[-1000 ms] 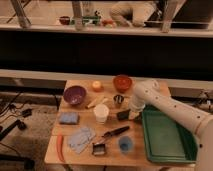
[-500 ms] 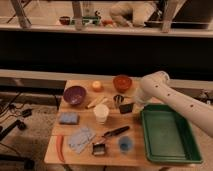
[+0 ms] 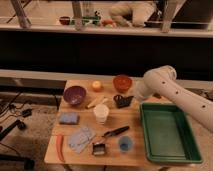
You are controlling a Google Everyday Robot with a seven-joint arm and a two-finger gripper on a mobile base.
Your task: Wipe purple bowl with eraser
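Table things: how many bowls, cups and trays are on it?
Bowls: 2, purple bowl, orange bowl
Cups: 3, white cup, blue cup, metal cup
Trays: 1, green tray
Total: 6
The claw is beside the orange bowl.

A pale stick (image 3: 96, 102) lies between the gripper (image 3: 122, 101), mid-table, and the purple bowl (image 3: 74, 95).
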